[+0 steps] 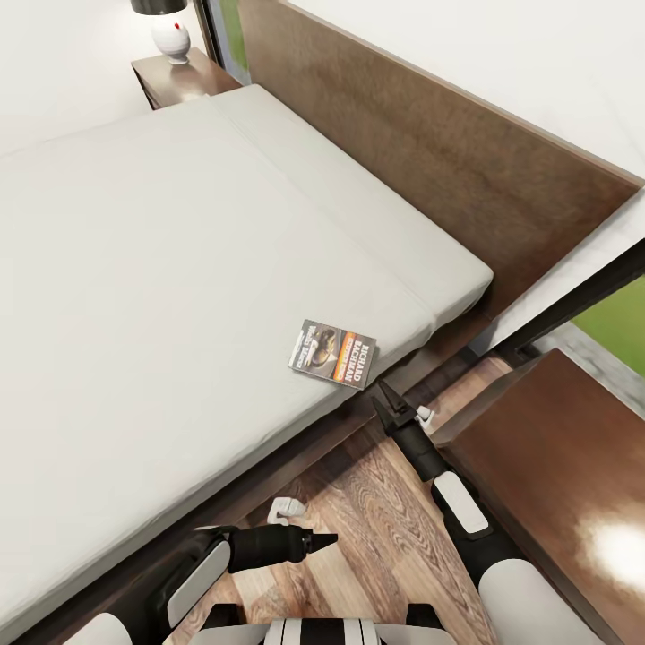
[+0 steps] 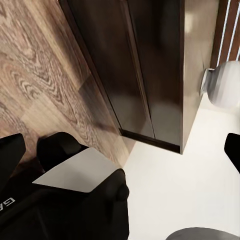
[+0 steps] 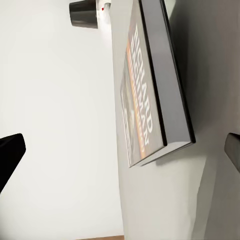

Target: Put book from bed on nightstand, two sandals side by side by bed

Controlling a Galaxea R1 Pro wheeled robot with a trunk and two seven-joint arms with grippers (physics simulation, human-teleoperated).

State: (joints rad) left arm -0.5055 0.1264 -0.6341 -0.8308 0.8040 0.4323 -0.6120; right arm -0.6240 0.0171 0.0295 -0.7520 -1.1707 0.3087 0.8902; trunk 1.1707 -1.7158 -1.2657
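Off-white mattress (image 1: 161, 269) carries the thick dark-grey hardcover book (image 1: 333, 353) flat near its edge. Your right gripper (image 1: 387, 400) is spread wide just beside it; left gripper's (image 1: 315, 541) opening I cannot tell. It looks light and stiff, so pinch its overhanging edge

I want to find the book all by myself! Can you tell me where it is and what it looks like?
Look at the big bed with the off-white mattress and the brown headboard. Go to the mattress corner near the headboard, just ahead of the right gripper. The book lies flat there, a small dark hardcover with an orange band and white letters saying RICHARD BACHMAN, the one dark thing on the pale mattress.
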